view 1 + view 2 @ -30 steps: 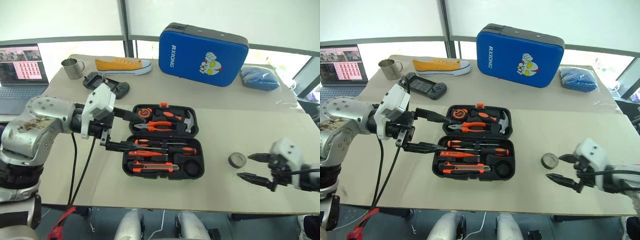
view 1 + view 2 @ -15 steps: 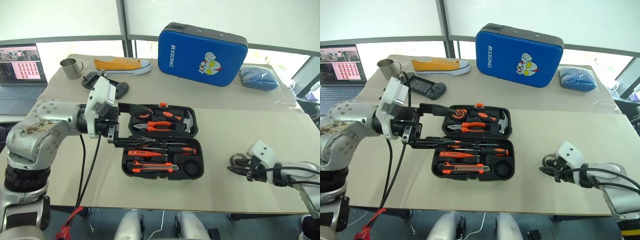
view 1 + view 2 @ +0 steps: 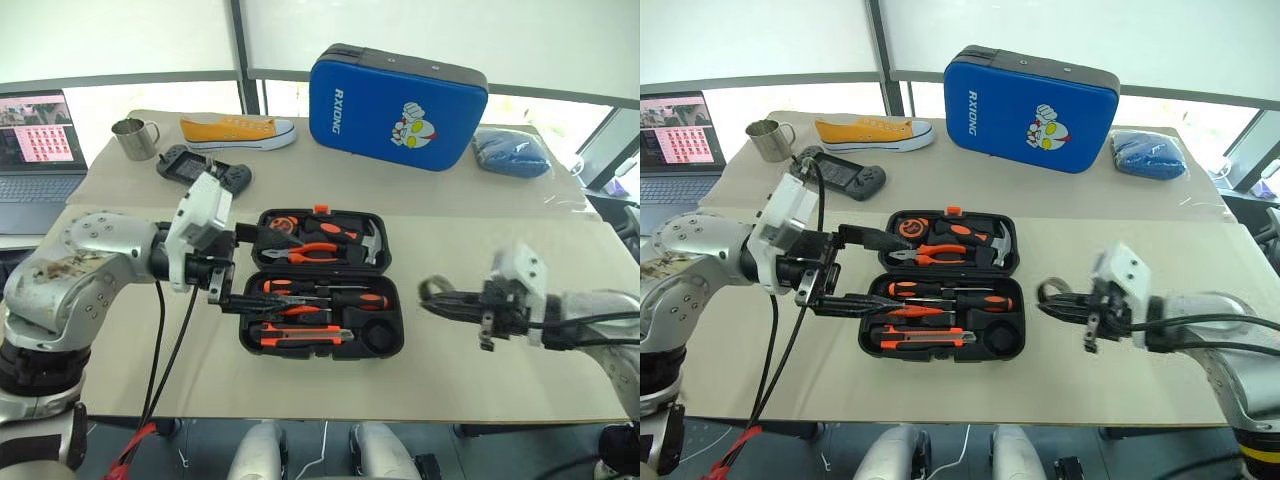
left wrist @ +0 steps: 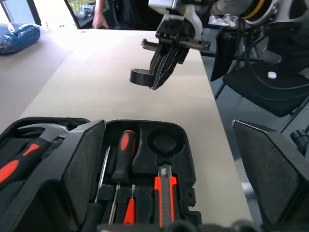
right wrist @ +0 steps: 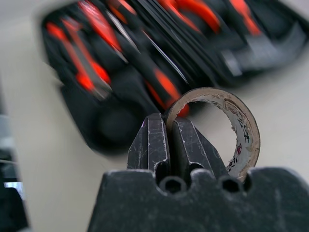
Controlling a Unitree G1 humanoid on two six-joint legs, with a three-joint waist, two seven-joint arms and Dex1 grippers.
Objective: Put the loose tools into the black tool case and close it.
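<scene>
The black tool case [image 3: 398, 302] lies open on the table. Two orange-and-black screwdrivers [image 3: 330, 297] and the utility knife [image 3: 300, 336] rest in the slots of its near half, next to a round slot [image 3: 377, 337]. Pliers and a hammer [image 3: 372, 240] sit in the far half. My left gripper [image 3: 245, 270] is open at the case's left edge, one finger over each half. My right gripper [image 3: 447, 300] hovers above the table right of the case, shut on the wall of a dark tape roll [image 5: 241, 126] with a pale core. The left wrist view shows that roll [image 4: 139, 76] hanging from the right gripper [image 4: 159, 79].
A big blue cartoon-printed case [image 3: 398, 105] stands at the back. A yellow shoe [image 3: 236, 130], a metal mug [image 3: 132, 137] and a game controller [image 3: 200, 168] lie back left, with a laptop [image 3: 38, 150] at the far left. A blue cloth [image 3: 512, 152] sits back right.
My right gripper shut on the tape roll, lifted it off the table and carried it left toward the case. The left gripper stayed open and hardly moved.
</scene>
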